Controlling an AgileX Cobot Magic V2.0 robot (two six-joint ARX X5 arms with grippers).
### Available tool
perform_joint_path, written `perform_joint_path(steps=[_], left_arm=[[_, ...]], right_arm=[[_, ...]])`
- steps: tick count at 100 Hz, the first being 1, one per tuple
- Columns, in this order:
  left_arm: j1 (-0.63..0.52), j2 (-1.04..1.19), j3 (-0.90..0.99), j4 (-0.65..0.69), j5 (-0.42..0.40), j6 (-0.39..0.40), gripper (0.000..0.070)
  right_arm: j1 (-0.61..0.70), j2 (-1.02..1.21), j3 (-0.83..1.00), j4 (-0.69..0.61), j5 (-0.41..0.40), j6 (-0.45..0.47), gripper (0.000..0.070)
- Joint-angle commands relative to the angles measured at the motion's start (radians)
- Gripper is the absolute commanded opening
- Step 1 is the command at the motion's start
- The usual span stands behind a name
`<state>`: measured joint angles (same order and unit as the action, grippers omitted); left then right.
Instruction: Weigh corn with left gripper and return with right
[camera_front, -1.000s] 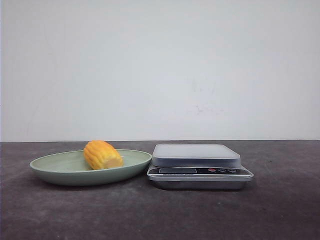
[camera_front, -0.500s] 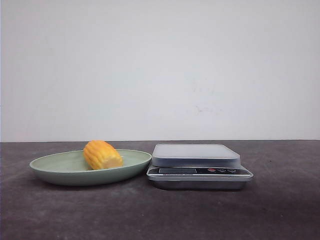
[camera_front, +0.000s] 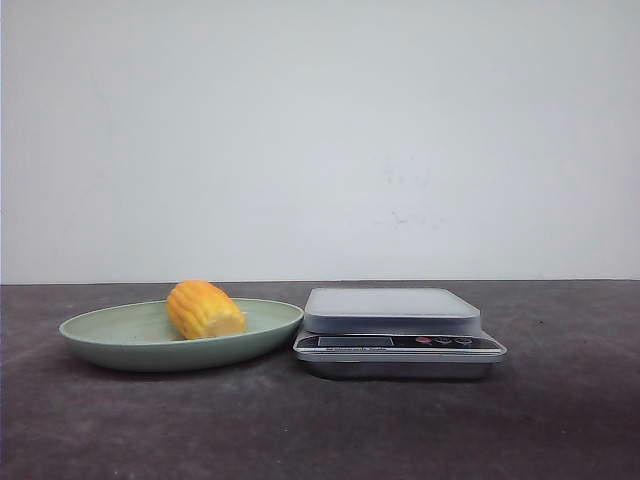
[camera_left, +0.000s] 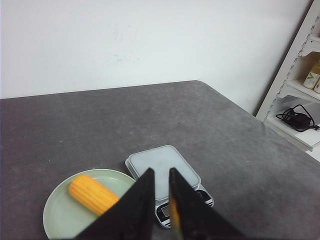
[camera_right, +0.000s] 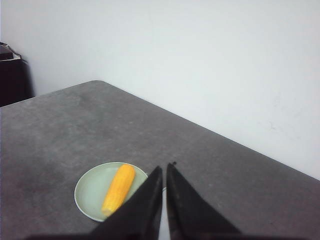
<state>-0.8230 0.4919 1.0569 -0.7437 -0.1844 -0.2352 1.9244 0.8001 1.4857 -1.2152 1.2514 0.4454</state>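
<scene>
Yellow corn (camera_front: 205, 310) lengthwise toward camera

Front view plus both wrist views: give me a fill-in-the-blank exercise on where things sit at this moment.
1. The corn lies on the green ____.
2. The platform of the scale has ____ on it.
3. In the front view, the plate sits to the ____ of the scale.
4. The left pincer and the right pincer each hold ____.

Missing words: plate; nothing; left; nothing
</scene>
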Motion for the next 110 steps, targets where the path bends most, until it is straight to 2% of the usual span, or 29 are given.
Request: perform_joint_path(steps=[1, 75, 93, 99, 110], left_arm=[[-0.01, 0.005, 0.009, 0.008, 0.001, 0.01, 0.0007], [-0.01, 0.005, 0.009, 0.008, 0.001, 0.01, 0.0007], [-0.01, 0.005, 0.009, 0.008, 0.001, 0.01, 0.0007], [-0.01, 0.005, 0.009, 0.008, 0.001, 0.01, 0.0007], [-0.01, 0.005, 0.009, 0.008, 0.001, 0.01, 0.0007]], right_arm=[[0.022, 0.008, 0.018, 0.006, 0.006, -0.002, 0.0011], [0.022, 0.008, 0.018, 0.006, 0.007, -0.011, 0.0011], [0.025, 0.008, 0.018, 0.011, 0.026, -0.008, 0.0011], [0.025, 0.009, 0.018, 0.009, 0.061, -0.013, 0.0011], [-0.013, 0.008, 0.018, 0.012, 0.055, -0.004, 0.0011]])
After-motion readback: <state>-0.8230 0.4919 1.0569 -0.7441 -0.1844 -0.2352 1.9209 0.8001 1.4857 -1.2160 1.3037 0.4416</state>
